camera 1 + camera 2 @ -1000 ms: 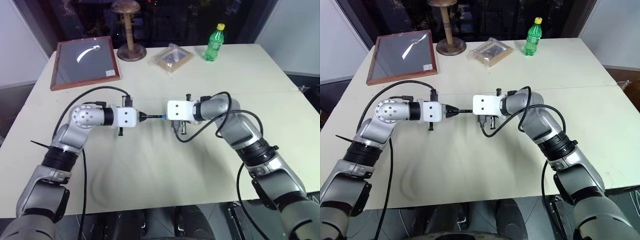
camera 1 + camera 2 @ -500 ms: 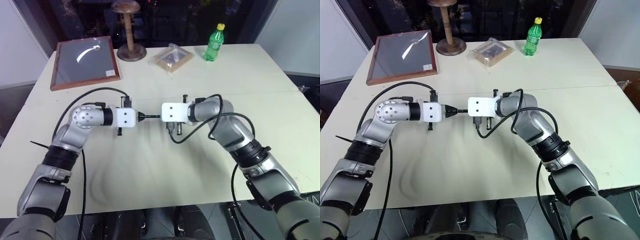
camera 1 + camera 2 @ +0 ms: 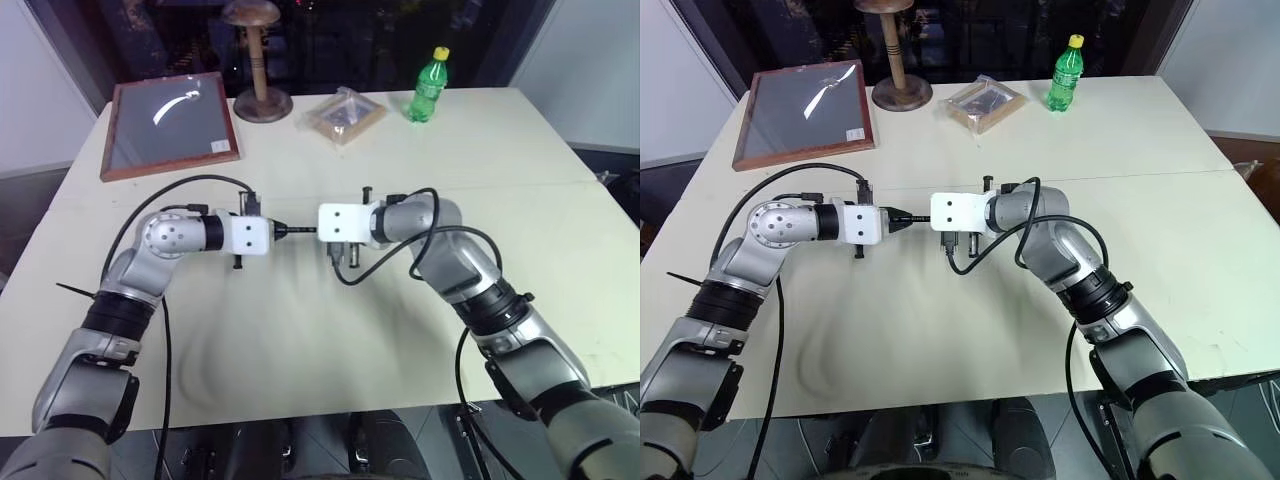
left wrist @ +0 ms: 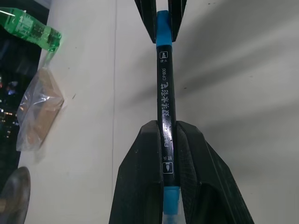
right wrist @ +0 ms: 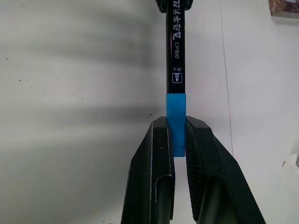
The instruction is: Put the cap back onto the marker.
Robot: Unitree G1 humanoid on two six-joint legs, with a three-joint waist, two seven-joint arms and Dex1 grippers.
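The marker (image 4: 166,88), a thin black stick with white print, is held level above the table between my two arms. My left gripper (image 4: 167,127) is shut on its rear part, and a light blue end pokes out behind the fingers. The bright blue cap (image 5: 176,112) sits against the marker's (image 5: 175,42) front end, in line with it. My right gripper (image 5: 176,122) is shut on the cap. In the left eye view the two grippers face each other tip to tip, with a short span of the marker (image 3: 300,232) showing between them.
Along the table's (image 3: 300,340) far edge stand a framed picture (image 3: 170,125), a wooden stand (image 3: 258,60), a clear plastic bag (image 3: 345,115) and a green bottle (image 3: 430,85). Cables loop from both wrists.
My right gripper has edged left with the cap toward the left gripper, and the stretch of marker showing between them has shortened. The left gripper has stayed put.
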